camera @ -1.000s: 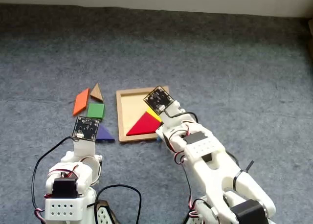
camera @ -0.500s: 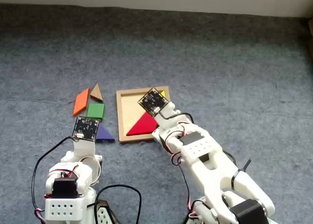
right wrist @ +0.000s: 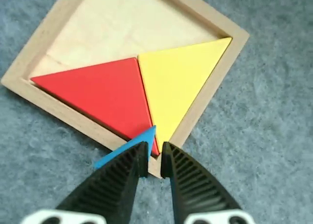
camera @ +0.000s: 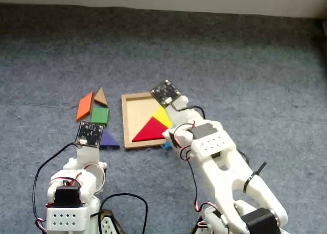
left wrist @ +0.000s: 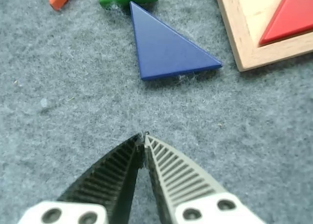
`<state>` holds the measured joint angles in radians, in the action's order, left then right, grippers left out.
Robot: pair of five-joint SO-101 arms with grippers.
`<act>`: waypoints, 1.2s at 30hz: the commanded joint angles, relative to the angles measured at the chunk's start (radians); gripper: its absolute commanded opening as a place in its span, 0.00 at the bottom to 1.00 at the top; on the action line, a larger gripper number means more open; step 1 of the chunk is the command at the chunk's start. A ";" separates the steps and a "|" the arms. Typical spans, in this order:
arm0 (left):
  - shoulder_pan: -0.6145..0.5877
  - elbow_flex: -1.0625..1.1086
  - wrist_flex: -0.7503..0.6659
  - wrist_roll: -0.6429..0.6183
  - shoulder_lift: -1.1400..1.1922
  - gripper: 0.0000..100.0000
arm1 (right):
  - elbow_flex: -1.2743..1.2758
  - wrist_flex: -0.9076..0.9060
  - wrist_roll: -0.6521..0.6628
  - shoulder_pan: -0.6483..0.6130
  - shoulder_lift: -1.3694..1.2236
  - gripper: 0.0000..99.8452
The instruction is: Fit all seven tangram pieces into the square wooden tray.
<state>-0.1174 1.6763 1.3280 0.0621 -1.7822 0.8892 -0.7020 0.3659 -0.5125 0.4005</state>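
The square wooden tray (camera: 124,122) holds the red triangle (camera: 149,131) and the yellow triangle (camera: 162,116), edges touching. The right pincer (right wrist: 153,148) hangs over one tray corner, fingers parted by a narrow slit and gripping nothing. The light blue triangle (right wrist: 128,145) touches that corner's rim. The left pincer (left wrist: 144,136), fully closed and empty, hangs beside the tray near the dark blue triangle (left wrist: 164,50).

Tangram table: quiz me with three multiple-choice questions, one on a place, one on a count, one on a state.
1. The dark blue triangle lies: A on carpet beside the tray; B inside it; C in a gripper.
2. Pieces in the tray: A four; B two; C seven.
3. The left gripper is: A wide open; B holding a square; C shut, empty.
Key: 1 A, it lies outside the rim. 2 B, red triangle and yellow triangle only. 3 C, jaws meet over bare carpet.
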 commanded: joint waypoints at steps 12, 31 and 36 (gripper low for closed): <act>-0.013 0.019 0.008 -0.009 -0.038 0.01 | -0.041 -0.019 -0.009 -0.012 -0.157 0.06; -0.013 0.019 0.008 -0.009 -0.038 0.01 | -0.156 0.077 -0.006 -0.102 -0.194 0.06; -0.013 0.019 0.008 -0.009 -0.038 0.01 | -0.163 0.131 -0.006 -0.120 -0.262 0.06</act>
<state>-0.1174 1.6763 1.3280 0.0621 -1.7822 0.7756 -0.6099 0.3644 -0.6137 0.1688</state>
